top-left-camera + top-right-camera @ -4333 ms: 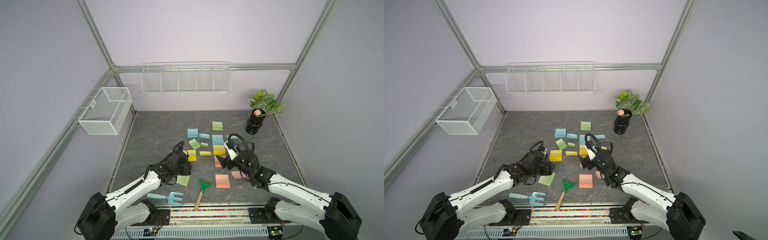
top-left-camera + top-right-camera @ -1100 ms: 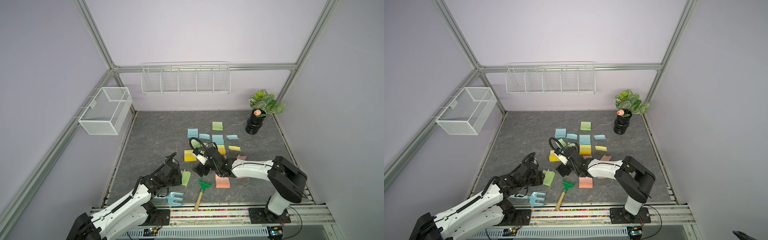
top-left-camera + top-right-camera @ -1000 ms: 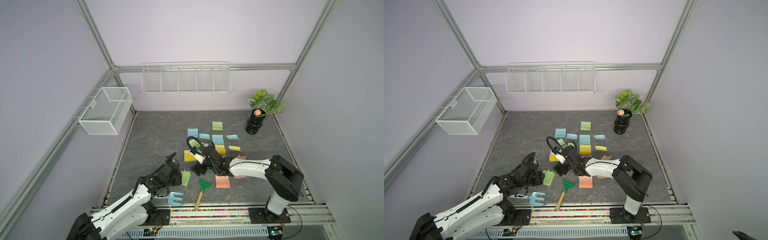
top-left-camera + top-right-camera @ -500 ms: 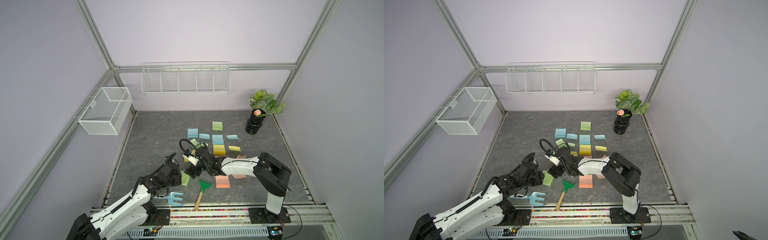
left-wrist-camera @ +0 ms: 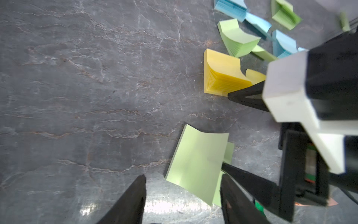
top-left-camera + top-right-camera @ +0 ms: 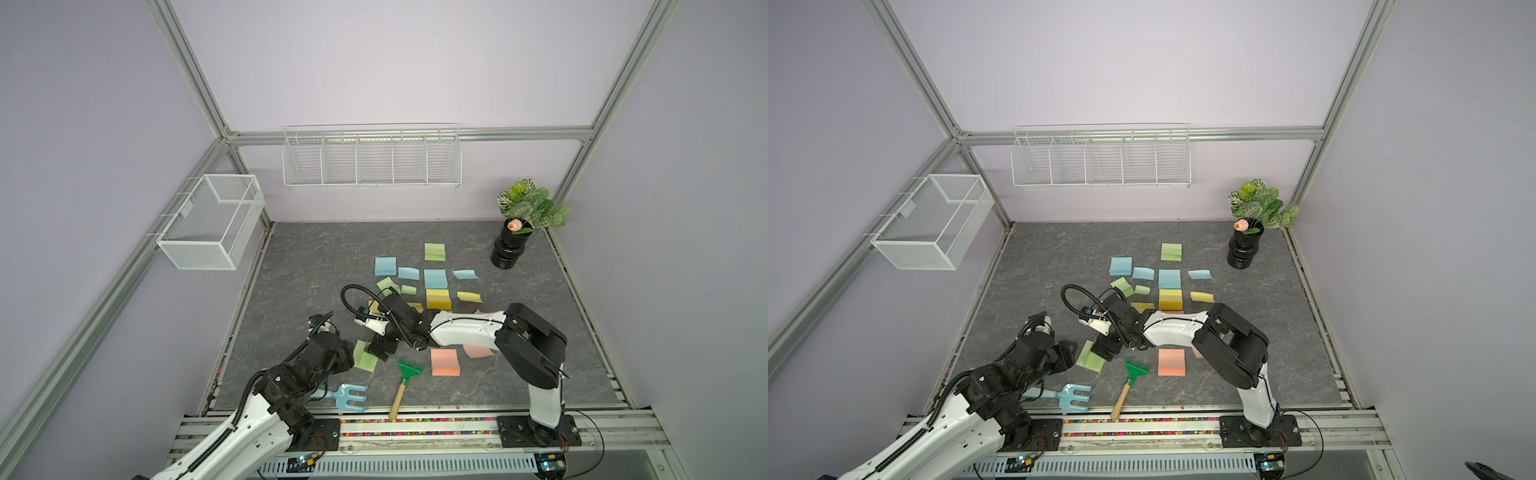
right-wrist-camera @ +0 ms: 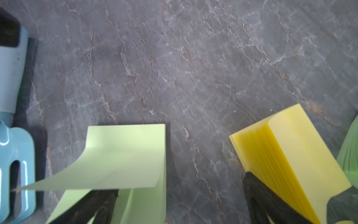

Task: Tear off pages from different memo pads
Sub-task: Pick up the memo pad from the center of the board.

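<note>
R claw (image 7: pixel 180 205): jaws wide apart, gripping nothing. One finger sits at the edge of the green memo pad (image 7: pixel 143 203), under its curled top page (image 7: pixel 120 155); touching or not, can't tell. L claw (image 5: pixel 183 186): jaws part-open, empty, at pad's 9 o'clock in both top views.

Page looks feather-light, floppy and easy to crease, stuck along one edge only. Best to pinch the lifted free corner w/ pad pinned.

Yellow pad (image 7: pixel 290 151) lies toward 12 o'clock, mostly hidden by R arm (image 6: pixel 465 332) in a top view. Finger bases cut off in wrist views.
</note>
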